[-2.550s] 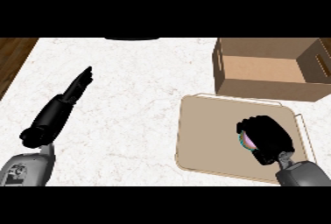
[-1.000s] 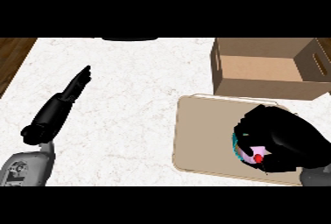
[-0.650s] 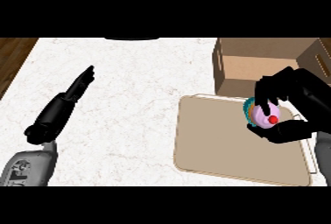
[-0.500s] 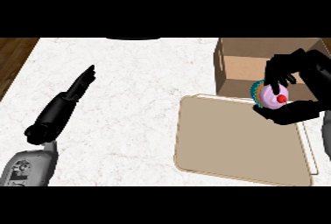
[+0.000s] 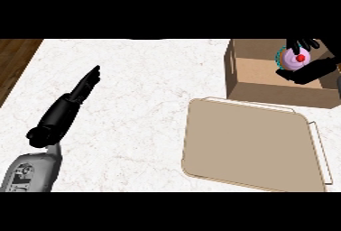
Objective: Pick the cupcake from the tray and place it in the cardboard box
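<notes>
The cupcake (image 5: 294, 58), pink frosting with a red cherry and a teal wrapper, is held in my right hand (image 5: 310, 68), whose fingers curl round it. Hand and cupcake hang over the open cardboard box (image 5: 248, 74) at the upper right, above its inside. The tan tray (image 5: 250, 142) lies in front of the box with nothing on it. My left hand (image 5: 81, 88) rests at the left on the counter, fingers straight and pointing away from me.
The white marble counter (image 5: 146, 90) spreads between the two arms. A dark wooden strip (image 5: 13, 58) runs along the far left edge. The box stands right behind the tray's far rim.
My right hand has lifted the cupcake off the tray and carried it up and away to above the cardboard box. The tray is now bare. The left arm has stayed put.
</notes>
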Available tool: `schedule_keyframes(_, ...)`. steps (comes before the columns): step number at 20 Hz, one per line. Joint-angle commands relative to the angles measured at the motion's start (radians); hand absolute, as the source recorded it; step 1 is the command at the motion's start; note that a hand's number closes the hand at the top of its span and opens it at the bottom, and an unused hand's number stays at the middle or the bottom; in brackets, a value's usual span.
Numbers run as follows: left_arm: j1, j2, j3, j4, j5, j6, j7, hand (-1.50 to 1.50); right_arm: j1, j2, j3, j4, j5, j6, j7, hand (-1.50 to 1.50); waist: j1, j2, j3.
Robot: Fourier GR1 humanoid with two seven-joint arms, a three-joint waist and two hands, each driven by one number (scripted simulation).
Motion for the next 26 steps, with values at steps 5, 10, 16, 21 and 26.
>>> schedule_keyframes(5, -0.026, -0.006, -0.014, 0.023, -0.011, -0.005, -0.023, 0.0, -0.136, -0.112, 0.108, 0.408, 0.164, 0.047, -0.148, 1.5, 0.026, 0.014, 0.001)
schedule_keyframes(10, -0.08, -0.024, -0.01, 0.042, -0.009, 0.008, 0.02, 0.0, -0.196, -0.135, 0.186, 0.582, 0.276, 0.02, -0.224, 1.5, 0.029, 0.017, 0.002)
schedule_keyframes(16, -0.069, -0.008, 0.006, 0.056, -0.015, 0.008, -0.009, 0.0, -0.278, -0.149, 0.231, 0.733, 0.314, 0.091, -0.421, -1.5, 0.031, 0.015, 0.002)
schedule_keyframes(21, -0.048, -0.039, -0.033, 0.029, -0.014, 0.0, 0.0, 0.0, -0.289, -0.129, 0.11, 0.791, 0.162, 0.106, -0.556, -1.5, 0.038, 0.016, 0.004)
schedule_keyframes(26, -0.046, -0.016, -0.019, 0.032, -0.022, 0.0, -0.001, 0.0, -0.341, -0.074, -0.149, 0.902, -0.135, 0.294, -0.456, -1.5, 0.032, 0.013, 0.007)
